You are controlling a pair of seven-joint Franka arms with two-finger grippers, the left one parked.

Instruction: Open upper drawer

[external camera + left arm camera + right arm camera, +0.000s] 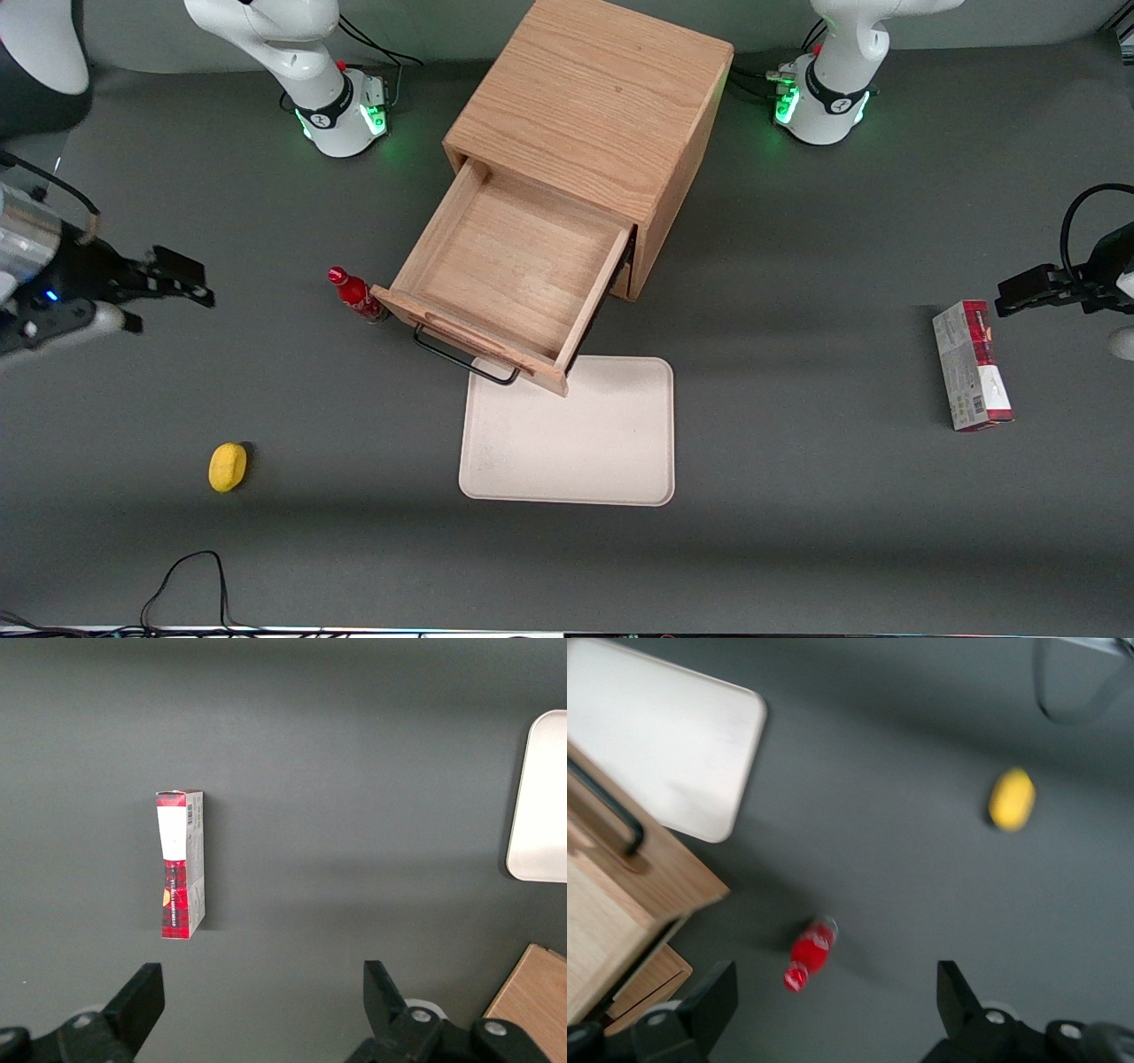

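Note:
The upper drawer [514,266] of the light oak cabinet [594,97] stands pulled far out and is empty. Its black wire handle [461,354] faces the front camera and hangs over the edge of a white tray. My gripper [182,282] is open and empty, well away from the drawer toward the working arm's end of the table. In the right wrist view the drawer [607,904] and its handle [607,811] show, with the open gripper [833,1010] above bare table near a red bottle. The lower drawer's front [651,988] shows under the upper one.
A red bottle [357,294] stands beside the drawer's front corner; it also shows in the right wrist view [808,953]. A white tray [571,434] lies in front of the drawer. A yellow lemon [228,466] lies nearer the front camera. A red box [970,365] lies toward the parked arm's end.

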